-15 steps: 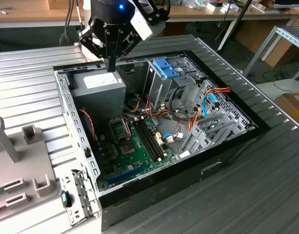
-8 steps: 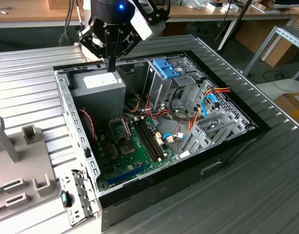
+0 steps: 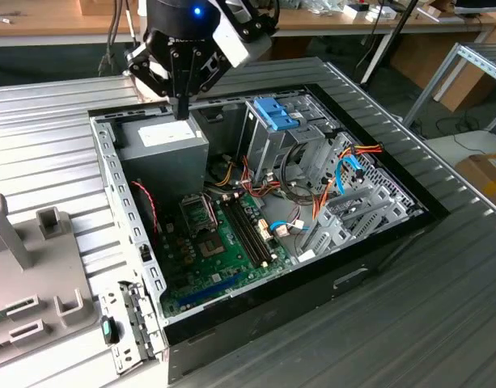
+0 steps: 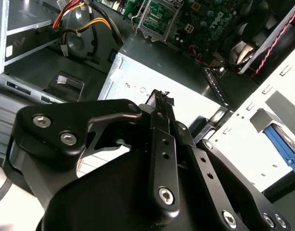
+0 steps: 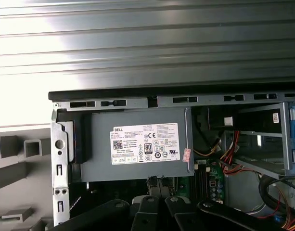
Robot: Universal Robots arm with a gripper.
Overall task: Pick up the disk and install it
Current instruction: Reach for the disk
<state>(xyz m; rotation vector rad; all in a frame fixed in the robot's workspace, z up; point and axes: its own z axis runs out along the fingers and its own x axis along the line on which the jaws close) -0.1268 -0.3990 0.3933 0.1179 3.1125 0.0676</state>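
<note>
Over the open case [image 3: 110, 182], gripper [image 3: 183, 111] hangs just above PSU [image 3: 167, 158], fingers pressed together, empty. Cage [image 3: 268, 145], blue latch [image 3: 276, 113] and cables [image 3: 367, 149] lie beside.

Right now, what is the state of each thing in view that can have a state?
computer case: lying flat, open, no side panel on it.
power supply: seated in a corner of the case, label facing up.
gripper: shut, holding nothing, over the power supply.
blue latch: sitting on top of the drive cage.
</note>
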